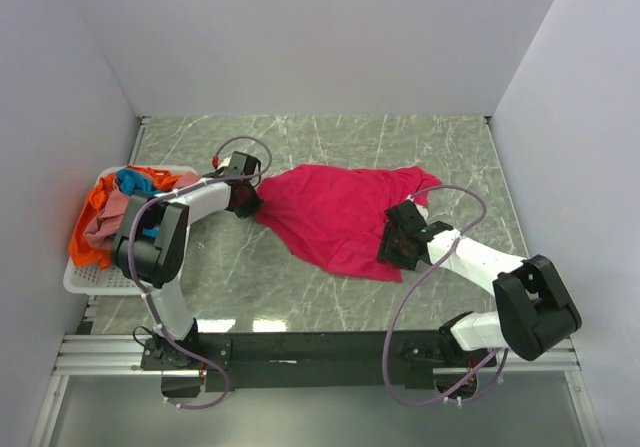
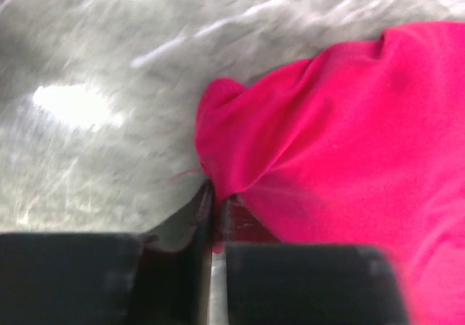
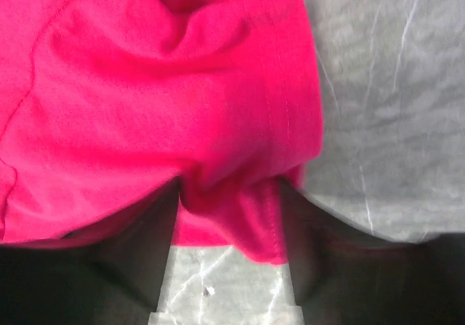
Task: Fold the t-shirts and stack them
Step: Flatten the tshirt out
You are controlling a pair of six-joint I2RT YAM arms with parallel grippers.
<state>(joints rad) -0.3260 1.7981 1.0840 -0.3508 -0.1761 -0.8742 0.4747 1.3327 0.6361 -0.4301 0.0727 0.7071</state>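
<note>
A bright magenta-pink t-shirt (image 1: 340,212) lies spread and rumpled on the marble table. My left gripper (image 1: 245,199) is at the shirt's left edge. In the left wrist view it (image 2: 216,198) is shut on a pinch of the pink cloth (image 2: 349,121). My right gripper (image 1: 398,239) is at the shirt's right side. In the right wrist view it (image 3: 229,194) has its jaws apart, with a hemmed fold of the shirt (image 3: 145,99) bunched between them. Orange (image 1: 90,217), teal-blue (image 1: 132,179) and dusty pink (image 1: 110,212) shirts lie heaped in the basket.
The white slatted basket (image 1: 85,282) stands at the table's left edge, beside the left arm. White walls close in the table on the left, back and right. A black rail with the arm bases runs along the near edge.
</note>
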